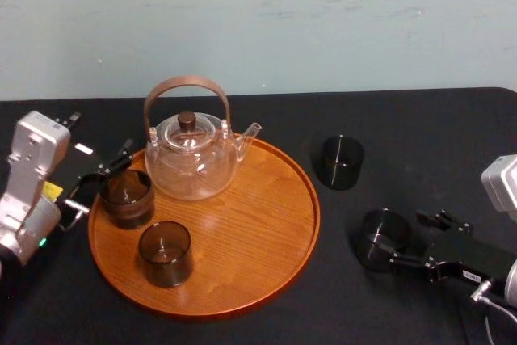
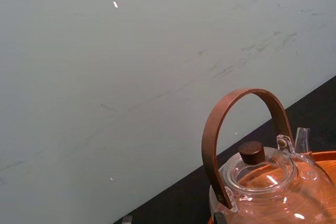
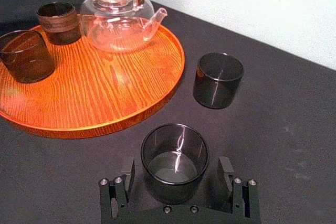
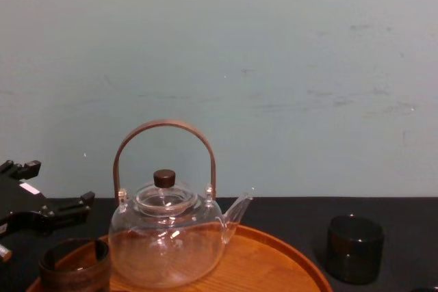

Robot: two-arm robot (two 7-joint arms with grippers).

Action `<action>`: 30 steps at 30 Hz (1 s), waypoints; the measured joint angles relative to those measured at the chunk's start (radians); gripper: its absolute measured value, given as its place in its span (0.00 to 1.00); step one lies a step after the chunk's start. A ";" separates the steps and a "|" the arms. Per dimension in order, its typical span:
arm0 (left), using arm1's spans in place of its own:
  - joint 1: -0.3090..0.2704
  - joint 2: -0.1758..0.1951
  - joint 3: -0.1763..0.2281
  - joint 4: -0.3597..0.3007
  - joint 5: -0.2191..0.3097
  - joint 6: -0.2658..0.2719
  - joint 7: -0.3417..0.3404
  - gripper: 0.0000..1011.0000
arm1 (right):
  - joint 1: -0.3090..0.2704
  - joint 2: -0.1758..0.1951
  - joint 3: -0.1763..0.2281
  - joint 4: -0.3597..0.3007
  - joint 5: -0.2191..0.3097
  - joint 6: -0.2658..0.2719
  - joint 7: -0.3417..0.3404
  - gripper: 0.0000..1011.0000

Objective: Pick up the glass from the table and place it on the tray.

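Note:
A dark smoky glass [image 3: 174, 153] stands on the black table to the right of the tray. My right gripper [image 3: 176, 170] is open, one finger on each side of the glass with small gaps showing; the head view has the same glass [image 1: 381, 237] and gripper [image 1: 388, 244]. The round orange-brown wooden tray [image 1: 242, 232] lies left of centre. My left gripper [image 1: 103, 181] hangs open over the tray's left rim, beside a banded glass [image 1: 127, 197].
On the tray stand a clear teapot [image 1: 192, 155] with a brown hoop handle and a second smoky glass [image 1: 165, 253]. Another dark glass [image 1: 339, 161] stands on the table just right of the tray's far edge. A pale wall rises behind the table.

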 joint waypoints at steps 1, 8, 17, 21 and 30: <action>0.000 0.000 0.000 0.000 0.000 0.000 0.000 0.99 | 0.002 -0.001 0.000 0.000 0.001 0.007 -0.001 0.99; 0.000 0.000 0.000 0.000 0.000 0.000 0.000 0.99 | 0.020 -0.004 -0.009 0.002 0.014 0.057 -0.006 0.99; 0.000 0.000 0.000 0.000 0.000 0.000 0.000 0.99 | 0.049 0.006 -0.030 0.011 0.017 0.094 -0.001 0.99; 0.000 0.000 0.000 0.000 0.000 0.000 0.000 0.99 | 0.063 0.004 -0.038 0.019 0.018 0.101 -0.001 0.99; 0.000 0.000 0.000 0.000 0.000 0.000 0.000 0.99 | 0.109 -0.010 -0.061 0.054 0.015 0.110 -0.004 0.99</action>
